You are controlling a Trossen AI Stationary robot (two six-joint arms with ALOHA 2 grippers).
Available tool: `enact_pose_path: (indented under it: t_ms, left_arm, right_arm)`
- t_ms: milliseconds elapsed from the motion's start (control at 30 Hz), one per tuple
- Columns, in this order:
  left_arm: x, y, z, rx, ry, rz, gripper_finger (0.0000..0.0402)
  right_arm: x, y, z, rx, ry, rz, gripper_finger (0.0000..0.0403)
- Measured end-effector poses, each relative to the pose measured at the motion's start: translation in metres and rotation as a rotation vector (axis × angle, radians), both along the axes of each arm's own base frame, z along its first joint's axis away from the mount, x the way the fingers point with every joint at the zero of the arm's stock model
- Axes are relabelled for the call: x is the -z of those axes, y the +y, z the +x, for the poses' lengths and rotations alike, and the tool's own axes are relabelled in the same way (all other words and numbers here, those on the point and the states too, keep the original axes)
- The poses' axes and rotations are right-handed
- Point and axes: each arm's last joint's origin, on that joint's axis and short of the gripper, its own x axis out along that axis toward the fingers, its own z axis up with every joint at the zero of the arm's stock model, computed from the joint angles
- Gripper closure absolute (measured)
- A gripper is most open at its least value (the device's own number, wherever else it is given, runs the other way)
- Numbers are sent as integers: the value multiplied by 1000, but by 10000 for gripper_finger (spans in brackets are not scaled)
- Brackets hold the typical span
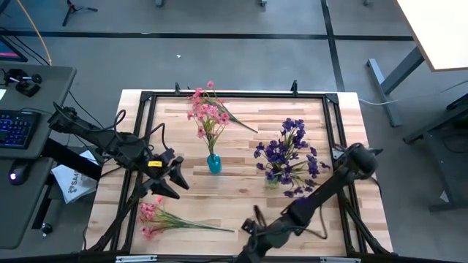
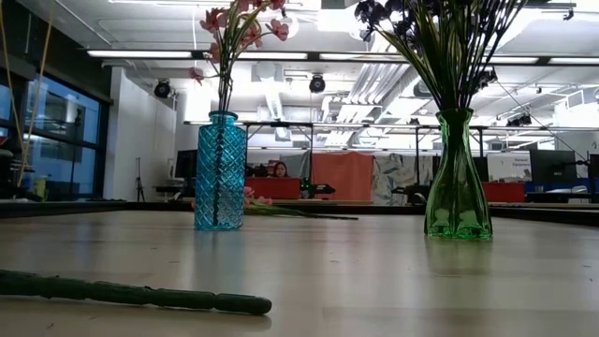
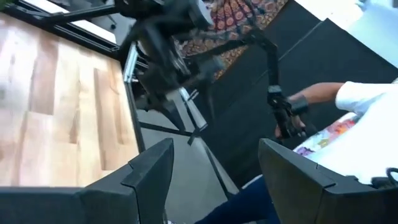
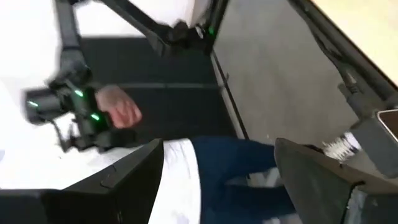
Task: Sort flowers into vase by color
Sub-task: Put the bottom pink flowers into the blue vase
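A blue vase (image 1: 213, 163) (image 2: 221, 171) holds pink flowers (image 1: 207, 117). A green vase (image 1: 272, 180) (image 2: 457, 178) holds purple flowers (image 1: 289, 152). One pink sprig (image 1: 155, 216) lies flat near the table's near-left corner, and its stem (image 2: 140, 295) runs toward the middle. Another pink sprig (image 1: 232, 117) (image 2: 267, 203) lies on the table behind the blue vase. My left gripper (image 1: 172, 184) (image 3: 214, 177) hangs open above the table, just beyond the near sprig's blossoms. My right gripper (image 1: 252, 223) (image 4: 217, 180) is open at the near edge, by that stem's end.
A black frame (image 1: 234, 95) rims the wooden table. In the wrist views a person (image 3: 367, 99) sits past the near edge, one hand (image 4: 118, 107) on a control handle. A desk with a keyboard (image 1: 14, 128) stands to the left. Bare wood lies between the two vases.
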Motion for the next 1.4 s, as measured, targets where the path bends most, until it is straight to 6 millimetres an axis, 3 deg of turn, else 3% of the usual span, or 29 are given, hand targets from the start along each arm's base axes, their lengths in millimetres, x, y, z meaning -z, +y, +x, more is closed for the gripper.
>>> enact_pose_path:
  t_ms: [167, 400, 567, 767, 1200, 1400]
  left_arm:
    - [3, 2, 1, -64, 28, 25, 179]
    - [6, 4, 1, -139, 43, 47, 179]
    - [7, 4, 1, -145, 58, 56, 179]
    - [10, 5, 1, -176, 89, 68, 179]
    - [11, 7, 1, -240, 89, 87, 179]
    - [11, 7, 1, -240, 91, 89, 179]
  right_arm:
    - [11, 4, 33, -103, 37, -196, 102]
    - [10, -14, 75, -161, 115, -582, 102]
    - [20, -18, 96, -204, 107, -731, 102]
    - [44, -13, 104, -238, 152, -779, 102]
    - [54, -22, 97, -72, 257, -995, 119]
    - [60, -22, 98, -124, 224, -1073, 149]
